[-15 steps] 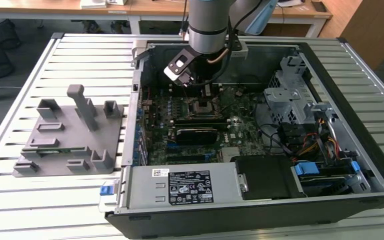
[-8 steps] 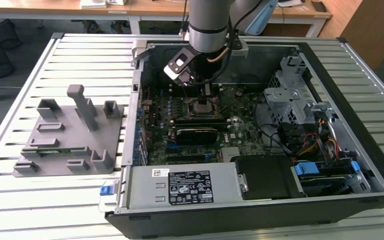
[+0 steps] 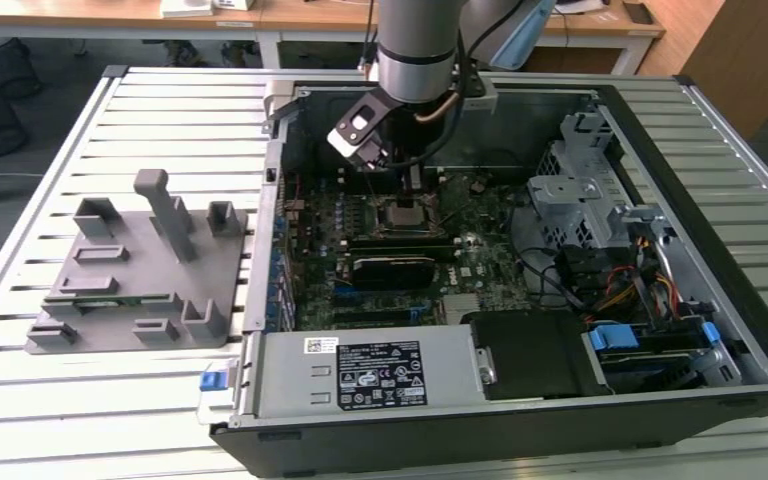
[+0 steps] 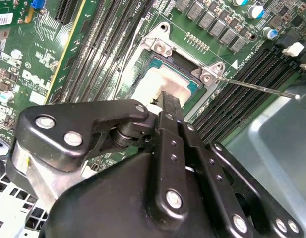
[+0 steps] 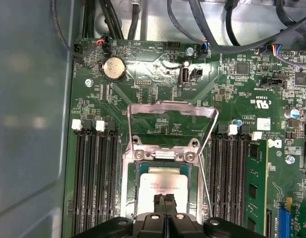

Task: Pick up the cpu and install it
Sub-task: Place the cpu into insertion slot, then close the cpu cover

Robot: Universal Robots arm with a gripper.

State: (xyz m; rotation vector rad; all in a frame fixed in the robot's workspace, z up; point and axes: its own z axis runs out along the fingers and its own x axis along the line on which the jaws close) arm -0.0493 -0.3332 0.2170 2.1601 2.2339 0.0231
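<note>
Here, the gripper (image 5: pixel 165 198), fingers pressed together on nothing, hangs directly over the cpu (image 5: pixel 161 184) lying in the open socket (image 5: pixel 129 184); if seated askew, downward pressure could bend the socket's contacts.

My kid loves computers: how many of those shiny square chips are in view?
1. The cpu lies in the open socket on the motherboard, just under the gripper. The arm may hide others.
</note>
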